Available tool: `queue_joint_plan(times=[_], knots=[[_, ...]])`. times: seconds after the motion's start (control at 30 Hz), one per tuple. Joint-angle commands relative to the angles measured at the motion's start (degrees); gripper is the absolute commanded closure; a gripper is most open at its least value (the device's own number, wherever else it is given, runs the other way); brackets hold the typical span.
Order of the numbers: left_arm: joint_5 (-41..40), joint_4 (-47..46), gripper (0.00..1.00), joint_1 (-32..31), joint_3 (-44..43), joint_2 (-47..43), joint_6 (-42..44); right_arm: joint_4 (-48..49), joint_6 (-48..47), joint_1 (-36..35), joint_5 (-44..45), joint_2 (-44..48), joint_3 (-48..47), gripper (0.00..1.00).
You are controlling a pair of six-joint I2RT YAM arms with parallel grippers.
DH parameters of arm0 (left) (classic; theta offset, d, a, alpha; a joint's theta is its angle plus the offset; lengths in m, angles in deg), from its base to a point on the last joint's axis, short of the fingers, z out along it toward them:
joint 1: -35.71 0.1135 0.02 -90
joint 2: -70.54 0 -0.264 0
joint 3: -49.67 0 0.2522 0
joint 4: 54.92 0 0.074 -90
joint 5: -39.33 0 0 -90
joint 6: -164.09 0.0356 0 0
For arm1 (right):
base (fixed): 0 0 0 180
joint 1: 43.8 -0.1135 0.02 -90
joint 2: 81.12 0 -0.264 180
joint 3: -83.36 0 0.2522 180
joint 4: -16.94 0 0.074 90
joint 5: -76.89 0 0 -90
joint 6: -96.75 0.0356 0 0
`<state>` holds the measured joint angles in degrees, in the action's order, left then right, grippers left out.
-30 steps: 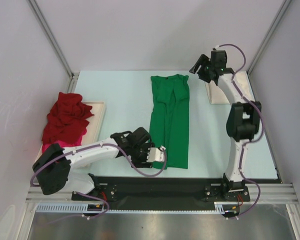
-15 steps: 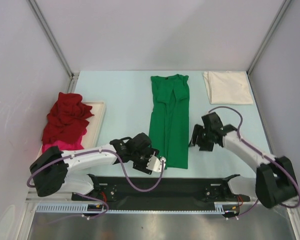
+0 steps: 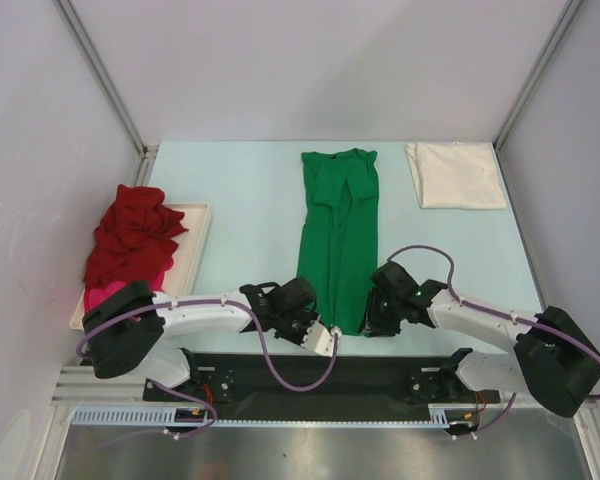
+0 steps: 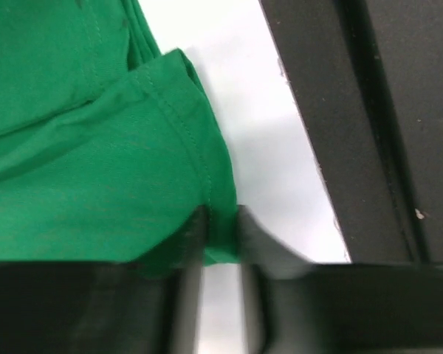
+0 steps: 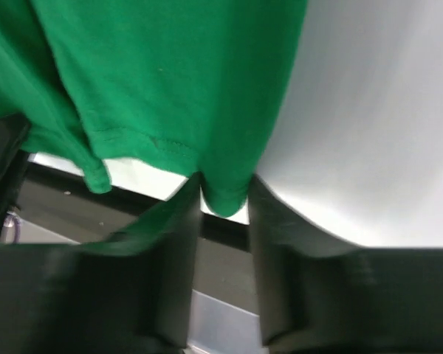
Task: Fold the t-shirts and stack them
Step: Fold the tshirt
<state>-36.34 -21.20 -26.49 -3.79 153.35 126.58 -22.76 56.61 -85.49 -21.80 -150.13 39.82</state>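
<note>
A: How many things, biggest first?

B: One pale counter (image 3: 240,190). Four t-shirts: the green t-shirt (image 3: 340,240), the dark red t-shirt (image 3: 130,235), the cream-white t-shirt (image 3: 458,176) and the magenta pink t-shirt (image 3: 102,296), of which only a bit shows. One tray (image 3: 194,238). Two claws

A: Where is the green one?

B: It lies mid-counter as a long narrow strip running far to near, and its near hem reaches almost to the counter's near edge

A: Room to move?

B: Bare counter shows on both sides of the strip, leftward to the tray and rightward to the wall. The cream-white t-shirt lies flat in the far right corner, well apart from the strip

A: And the tray?

B: It sits at the left edge. The dark red t-shirt is heaped in it, spilling over the left rim, with the magenta pink t-shirt peeking out at the near end

A: The claws?

B: The left claw (image 4: 220,232) is pinched narrow on the hem's near left corner, and the right claw (image 5: 225,198) is pinched on the near right corner
</note>
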Motion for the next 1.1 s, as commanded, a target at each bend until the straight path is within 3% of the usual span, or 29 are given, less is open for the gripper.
queue_joint_plan(times=[0.0, 0.07, 0.17, 0.4, 0.53, 0.63, 0.8, 1.07], knots=[[0.9, 2.3, 0.89, -0.4, -0.4, 0.6, -1.8, 1.8, 2.1, -1.0, 1.9, -1.7, 1.1, 0.71], [1.8, 3.0, 1.00, -0.4, -1.0, -1.1, -2.9, 0.2, 1.7, -1.0, 4.2, -0.5, 0.6, 0.81], [2.4, 5.5, 1.00, -0.5, -2.0, -4.0, -4.2, -4.9, 1.1, -0.8, 6.1, 3.8, -0.3, 0.98], [9.2, 19.0, 1.00, -0.5, -5.7, -15.3, -6.3, -15.3, 4.2, -4.3, 0.2, 15.2, -1.9, 1.00], [8.3, 17.7, 1.00, 3.3, -6.7, -17.2, -8.4, -19.1, 3.1, -3.2, -1.0, 18.3, -5.6, 1.00], [12.5, 18.1, 1.00, 12.5, -12.9, -12.3, -10.0, -19.2, -3.8, 2.2, -1.3, 15.5, -11.2, 1.00], [9.4, 14.2, 1.00, 18.7, -20.6, -4.2, -11.2, -10.2, -17.8, 18.2, -5.5, 1.2, -18.3, 1.00], [4.7, 9.9, 0.99, 28.2, -34.1, 15.4, -13.5, -0.3, -25.0, 27.2, -9.0, -22.5, -34.4, 1.00]])
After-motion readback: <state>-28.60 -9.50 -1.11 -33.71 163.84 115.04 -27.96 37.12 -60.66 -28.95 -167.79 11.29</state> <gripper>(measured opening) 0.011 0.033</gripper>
